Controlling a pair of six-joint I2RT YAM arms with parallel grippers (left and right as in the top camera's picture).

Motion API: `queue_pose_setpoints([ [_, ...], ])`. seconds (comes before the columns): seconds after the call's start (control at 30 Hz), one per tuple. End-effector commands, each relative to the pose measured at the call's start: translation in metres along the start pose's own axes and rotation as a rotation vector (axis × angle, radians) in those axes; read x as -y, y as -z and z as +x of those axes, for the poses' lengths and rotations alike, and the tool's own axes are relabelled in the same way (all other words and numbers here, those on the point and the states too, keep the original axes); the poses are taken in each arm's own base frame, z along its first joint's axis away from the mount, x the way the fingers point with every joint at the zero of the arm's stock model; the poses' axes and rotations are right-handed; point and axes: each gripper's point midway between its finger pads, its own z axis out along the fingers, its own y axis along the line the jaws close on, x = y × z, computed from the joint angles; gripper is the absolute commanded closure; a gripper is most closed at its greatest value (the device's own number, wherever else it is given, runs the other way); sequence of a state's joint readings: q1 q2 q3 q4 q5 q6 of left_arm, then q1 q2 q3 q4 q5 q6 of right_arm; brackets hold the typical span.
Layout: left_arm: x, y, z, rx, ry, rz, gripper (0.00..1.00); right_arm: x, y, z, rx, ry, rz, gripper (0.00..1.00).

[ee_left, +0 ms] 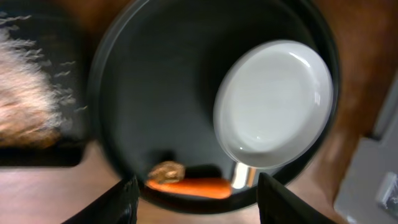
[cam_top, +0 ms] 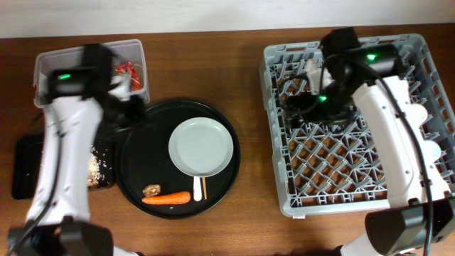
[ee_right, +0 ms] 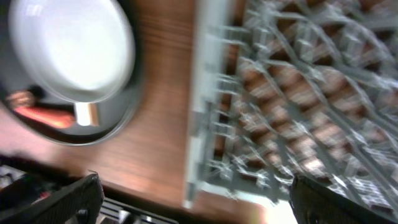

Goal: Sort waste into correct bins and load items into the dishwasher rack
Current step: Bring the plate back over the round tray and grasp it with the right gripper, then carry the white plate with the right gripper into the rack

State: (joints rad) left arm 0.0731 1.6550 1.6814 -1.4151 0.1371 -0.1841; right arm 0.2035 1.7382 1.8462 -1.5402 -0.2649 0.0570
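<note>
The carrot lies at the tray's robot-side rim, on the robot's side of the nearer left end effector, whose empty fingers spread along its long axis; the right end effector, also spread and empty, is over the rack.

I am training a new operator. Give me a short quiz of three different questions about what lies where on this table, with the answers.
1. True or false: the white plate lies on the round black tray.
2. What lies right beside the carrot? A) a white bowl B) a brown lump C) a blue cup
3. Fill in: the red wrapper lies in the clear ____.

Key: 1 true; 2 B; 3 tub.
</note>
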Motion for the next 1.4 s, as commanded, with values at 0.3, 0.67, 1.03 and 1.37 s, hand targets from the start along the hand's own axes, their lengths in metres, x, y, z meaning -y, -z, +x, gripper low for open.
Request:
queue_pose_setpoints([
  [0.3, -0.069, 0.019, -0.001, 0.026, 0.212, -0.034, 0.34, -0.125, -0.11, 0.0, -0.172, -0.027, -0.093, 0.01],
  [0.67, -0.069, 0.019, -0.002, 0.03, 0.212, -0.034, 0.34, -0.113, -0.202, 0.009, -0.324, -0.202, 0.045, 0.0],
  [1.03, -0.069, 0.019, -0.003, 0.032, 0.211, -0.034, 0.34, -0.118, -0.235, 0.023, -0.353, -0.163, 0.071, 0.01],
  [1.37, -0.069, 0.019, -0.002, 0.031, 0.211, -0.033, 0.34, -0.112, -0.259, 0.031, -0.339, -0.176, 0.068, 0.02],
])
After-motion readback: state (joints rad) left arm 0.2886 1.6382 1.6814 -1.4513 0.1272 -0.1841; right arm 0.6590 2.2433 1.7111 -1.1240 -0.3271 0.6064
